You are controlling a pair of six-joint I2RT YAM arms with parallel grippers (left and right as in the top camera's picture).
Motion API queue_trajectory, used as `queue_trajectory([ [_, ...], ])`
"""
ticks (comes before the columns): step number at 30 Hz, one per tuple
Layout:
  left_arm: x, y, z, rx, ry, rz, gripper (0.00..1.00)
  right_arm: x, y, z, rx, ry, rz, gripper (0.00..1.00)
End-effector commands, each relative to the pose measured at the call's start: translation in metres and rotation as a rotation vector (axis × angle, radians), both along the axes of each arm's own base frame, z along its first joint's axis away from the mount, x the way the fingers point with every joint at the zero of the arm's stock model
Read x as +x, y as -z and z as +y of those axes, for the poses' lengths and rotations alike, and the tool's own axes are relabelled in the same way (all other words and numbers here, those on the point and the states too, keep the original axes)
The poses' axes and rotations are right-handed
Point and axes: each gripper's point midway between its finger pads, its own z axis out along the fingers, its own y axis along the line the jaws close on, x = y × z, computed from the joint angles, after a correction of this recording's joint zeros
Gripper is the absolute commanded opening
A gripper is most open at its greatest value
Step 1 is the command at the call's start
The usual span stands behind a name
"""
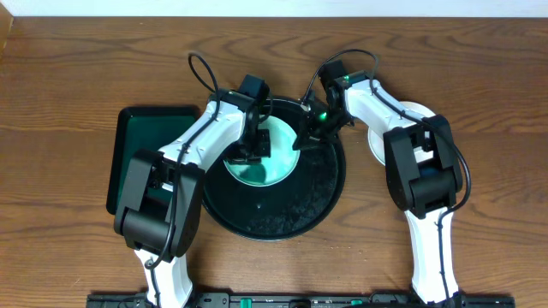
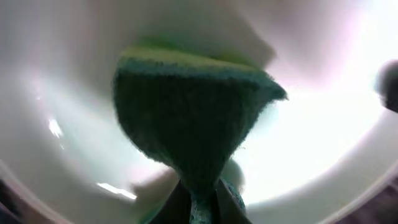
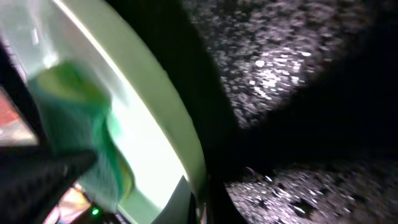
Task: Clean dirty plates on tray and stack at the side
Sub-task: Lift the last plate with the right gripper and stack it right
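Pinching a soft green sponge (image 2: 193,112) of coarse fibre, the left gripper (image 2: 200,205) has its two fingers closed on the narrow lower part. The wide fuzzy end presses on a round, smooth, glossy mint-white plate (image 2: 323,137). This plate lies in the large round black tray (image 1: 317,197), whose floor looks speckled and glittering. The right gripper (image 1: 306,135) is at the plate's right rim; its fingers are closed. Both arms bend inward over the tray, one from each side. A white dish lies on the brown wooden table (image 1: 68,68) under the right arm. A rectangular black tray (image 1: 137,128), green inside, sits left of the round one.
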Motion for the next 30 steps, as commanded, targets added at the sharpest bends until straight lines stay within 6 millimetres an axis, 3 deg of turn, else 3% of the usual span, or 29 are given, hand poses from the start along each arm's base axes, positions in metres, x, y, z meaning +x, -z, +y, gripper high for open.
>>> queue_trajectory([
  [1, 0.017, -0.059, -0.026, -0.191, 0.021, -0.097, 0.07, -0.001, 0.018, -0.049, -0.3, 0.035, -0.034, 0.01],
  [7, 0.064, -0.17, 0.022, -0.117, -0.074, -0.474, 0.07, 0.01, -0.025, -0.063, -0.441, 0.016, -0.207, 0.01],
  [10, 0.07, -0.215, 0.054, -0.074, -0.161, -0.621, 0.07, 0.016, -0.054, -0.066, -0.503, 0.009, -0.317, 0.01],
  [13, 0.065, -0.239, 0.083, -0.041, -0.227, -0.69, 0.07, 0.018, -0.084, -0.069, -0.595, -0.002, -0.439, 0.01],
  [17, 0.056, -0.236, 0.103, -0.011, -0.27, -0.652, 0.07, 0.017, -0.124, -0.075, -0.772, -0.026, -0.621, 0.01],
  [22, 0.048, -0.205, 0.107, 0.02, -0.27, -0.544, 0.07, 0.005, -0.181, -0.068, -1.032, -0.073, -0.897, 0.01],
  [30, 0.049, -0.185, 0.107, 0.039, -0.267, -0.479, 0.07, -0.03, -0.229, -0.043, -1.262, -0.086, -1.165, 0.01],
])
